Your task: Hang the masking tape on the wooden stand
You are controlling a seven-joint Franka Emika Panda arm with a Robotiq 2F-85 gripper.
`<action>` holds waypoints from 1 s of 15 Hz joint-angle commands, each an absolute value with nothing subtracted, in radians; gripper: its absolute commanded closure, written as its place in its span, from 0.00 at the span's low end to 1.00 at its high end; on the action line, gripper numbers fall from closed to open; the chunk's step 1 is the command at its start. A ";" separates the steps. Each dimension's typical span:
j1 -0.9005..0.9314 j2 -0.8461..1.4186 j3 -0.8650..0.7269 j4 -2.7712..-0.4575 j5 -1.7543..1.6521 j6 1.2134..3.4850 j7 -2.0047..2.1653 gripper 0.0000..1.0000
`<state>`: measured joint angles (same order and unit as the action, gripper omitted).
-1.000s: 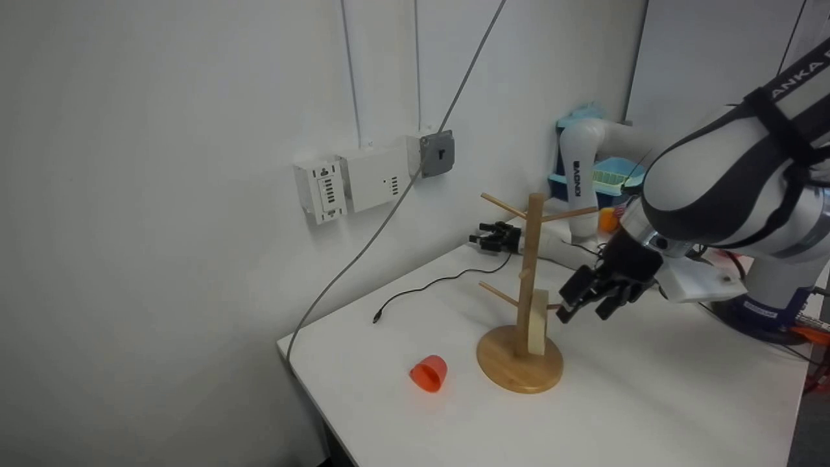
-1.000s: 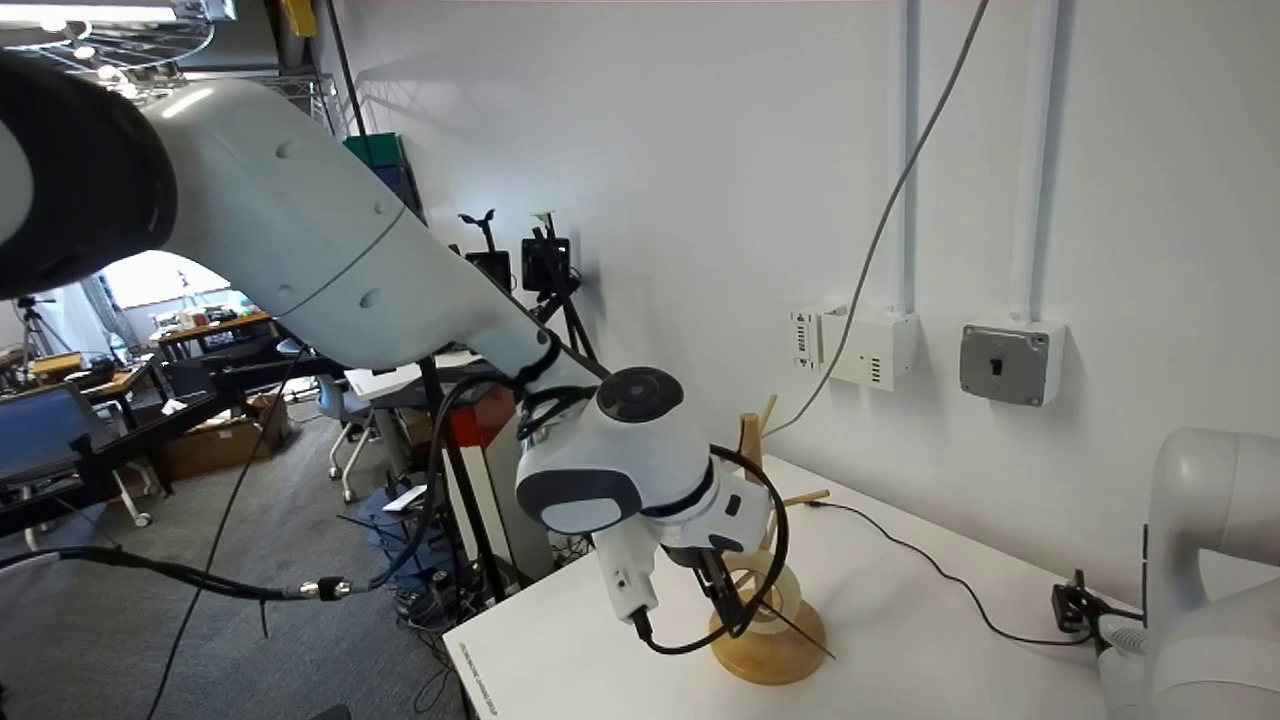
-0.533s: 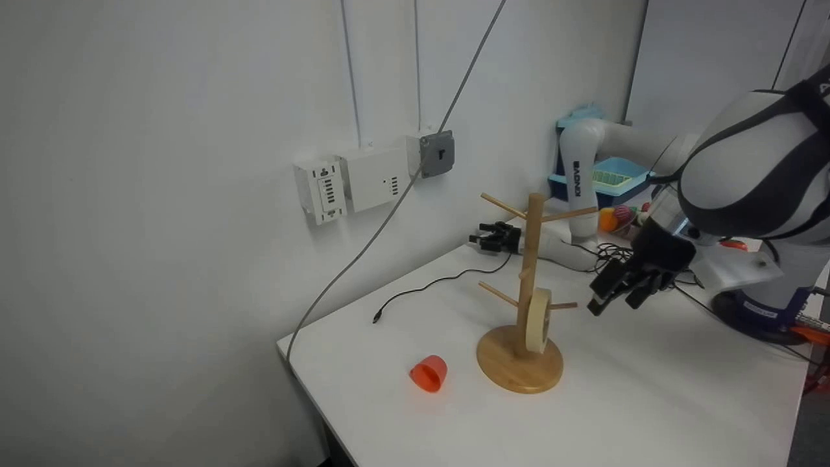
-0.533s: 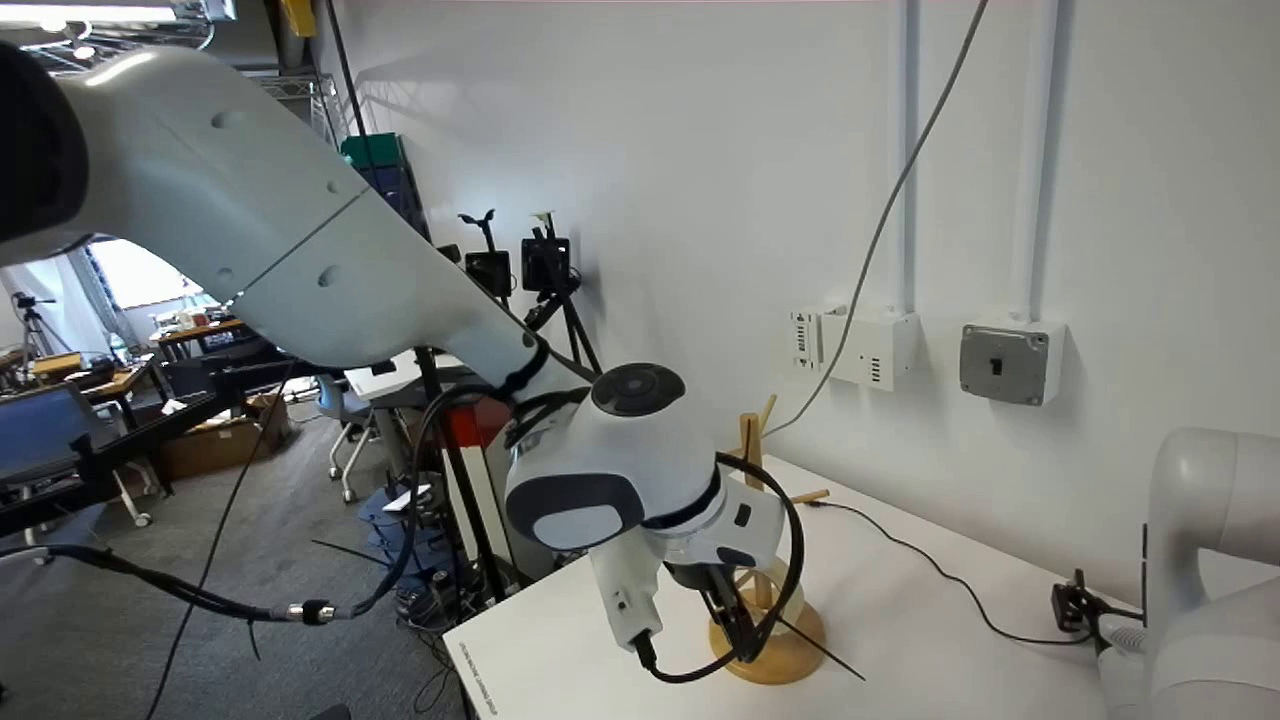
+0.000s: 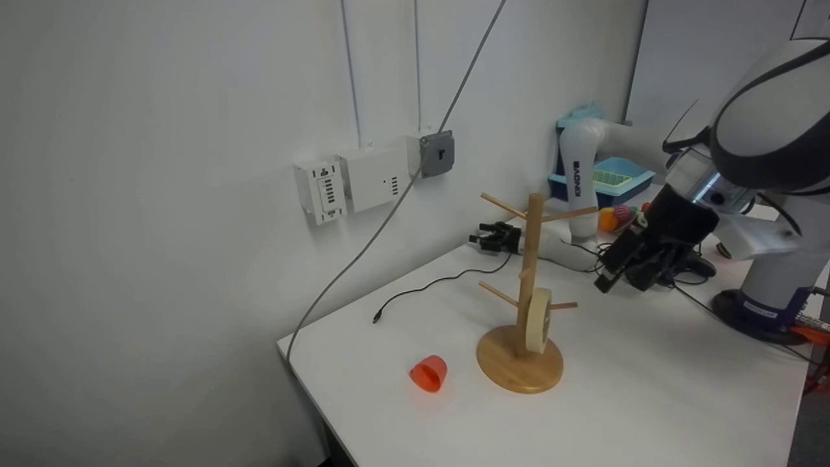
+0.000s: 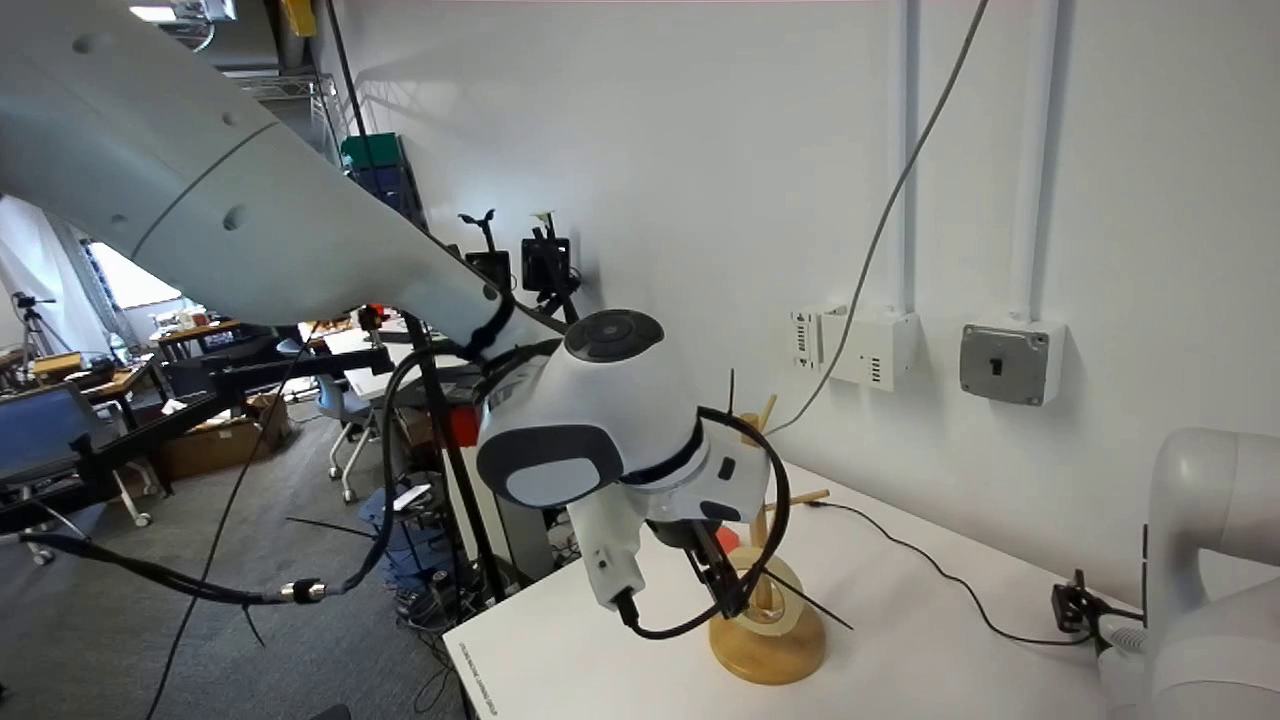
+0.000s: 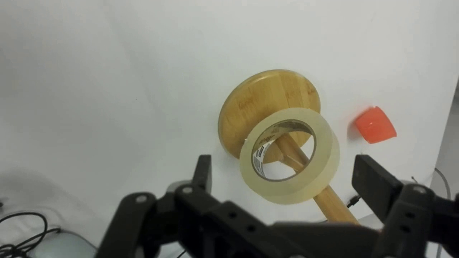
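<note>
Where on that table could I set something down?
In an exterior view, the widest bare patch of table runs from the wooden stand to the right edge. Less room lies between the orange-red cup and black cable. It's crowded around the second robot arm, and the gripper hovers near the masking tape.

An orange-red cup [image 5: 428,373] lies on the table [image 5: 622,395].

The masking tape [image 7: 287,188], framed between the parted fingers [image 7: 204,172] of the gripper [image 7: 285,168].
With the tape as the dial's centre in the wrist view, the wooden stand [image 7: 272,91] shows its round base [image 7: 247,111] behind it at 11 o'clock; its post [image 7: 333,206] appears through the hole and again towards 5. An orange-red cup [image 7: 374,125] lies on the white tabletop [image 7: 118,89] between 2 and 3; black cable [image 7: 15,249] curls past 8.
</note>
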<state>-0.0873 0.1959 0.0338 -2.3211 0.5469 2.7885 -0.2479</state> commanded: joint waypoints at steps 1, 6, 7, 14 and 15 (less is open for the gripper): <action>-0.105 0.104 0.043 -2.358 0.596 2.777 -0.290 0.00; -0.109 0.035 0.038 -2.360 0.695 2.783 -0.350 0.00; -0.105 0.030 0.039 -2.362 0.710 2.791 -0.357 0.00; -0.096 0.033 0.033 -2.351 0.691 2.790 -0.319 0.00; -0.096 0.031 0.033 -2.354 0.691 2.790 -0.319 0.00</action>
